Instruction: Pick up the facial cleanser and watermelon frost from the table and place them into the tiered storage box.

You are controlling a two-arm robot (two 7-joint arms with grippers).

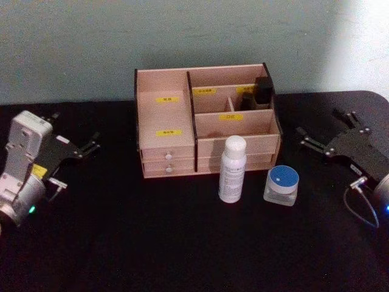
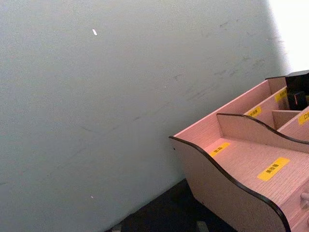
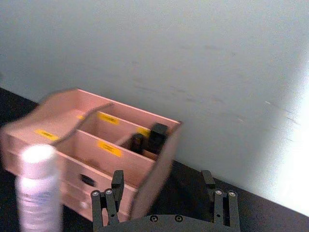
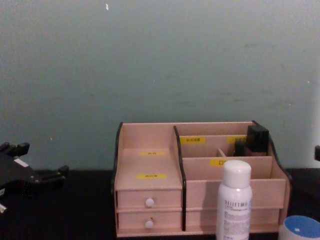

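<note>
The right gripper hangs right of the tiered storage box, fingers spread wide and empty. The left gripper is parked at the left, also open and empty.

Hazard: an off-centre approach could topple the facial cleanser bottle. It is tall, white and narrow, and stands upright just in front of the box. The blue-lidded jar sits just beside it.

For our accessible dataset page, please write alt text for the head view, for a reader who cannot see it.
A white bottle and a blue-lidded jar stand on a black table before a pale wooden tiered storage box. The left tool and right tool are open at either side, holding nothing.
</note>
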